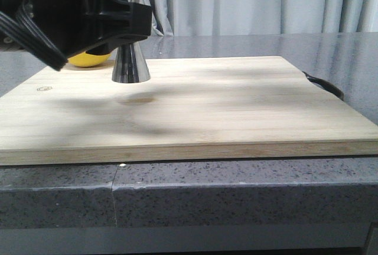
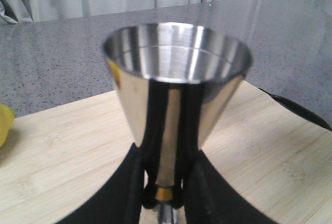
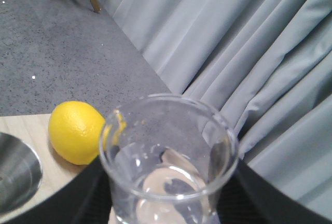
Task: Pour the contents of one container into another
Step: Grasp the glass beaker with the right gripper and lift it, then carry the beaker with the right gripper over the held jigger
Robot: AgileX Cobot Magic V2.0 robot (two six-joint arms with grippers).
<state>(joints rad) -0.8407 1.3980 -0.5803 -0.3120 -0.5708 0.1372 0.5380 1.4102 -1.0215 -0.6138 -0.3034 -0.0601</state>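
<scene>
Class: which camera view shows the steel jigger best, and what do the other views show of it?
The left wrist view: the jigger fills it, open mouth and upper cone clear. The front view shows only its lower cone above the wooden board, the top hidden by the arm. The right wrist view catches just a rim edge.

A mirror-bright polished steel is shown by the jigger [image 2: 176, 79], with dark reflections carried on its smooth wall. The beaker [image 3: 168, 156] is made of clear, glossy glass. Pale matt wood with fine straight grain is seen in the board [image 1: 236, 107]. The counter [image 1: 236, 190] is of speckled grey stone, faintly glossy. The lemon [image 3: 75, 130] has dimpled yellow skin. Soft grey cloth forms the curtain [image 3: 249, 53].
</scene>
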